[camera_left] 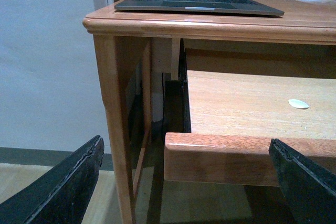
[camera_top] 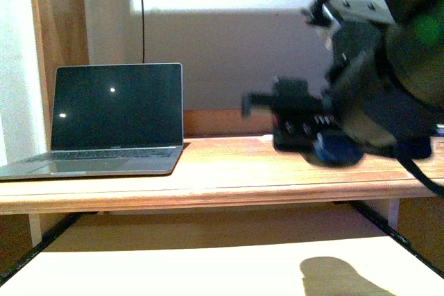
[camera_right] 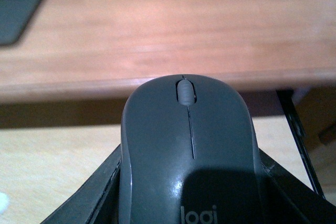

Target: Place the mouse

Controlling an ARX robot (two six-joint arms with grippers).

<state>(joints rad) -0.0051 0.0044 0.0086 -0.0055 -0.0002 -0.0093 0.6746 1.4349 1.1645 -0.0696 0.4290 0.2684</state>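
Grey mouse (camera_right: 189,150) pinched in the right end effector (camera_right: 191,198), wooden worktop (camera_right: 157,30) edge just ahead; left end effector (camera_left: 186,179) spread wide.

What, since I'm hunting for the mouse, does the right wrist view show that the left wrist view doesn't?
Only the right wrist view shows the mouse, dark grey with its scroll wheel up, clamped in the right gripper. Only the left wrist view shows the left gripper, open and empty, and the desk leg. Both show the laptop, the wooden desk top and the pull-out shelf beneath it.
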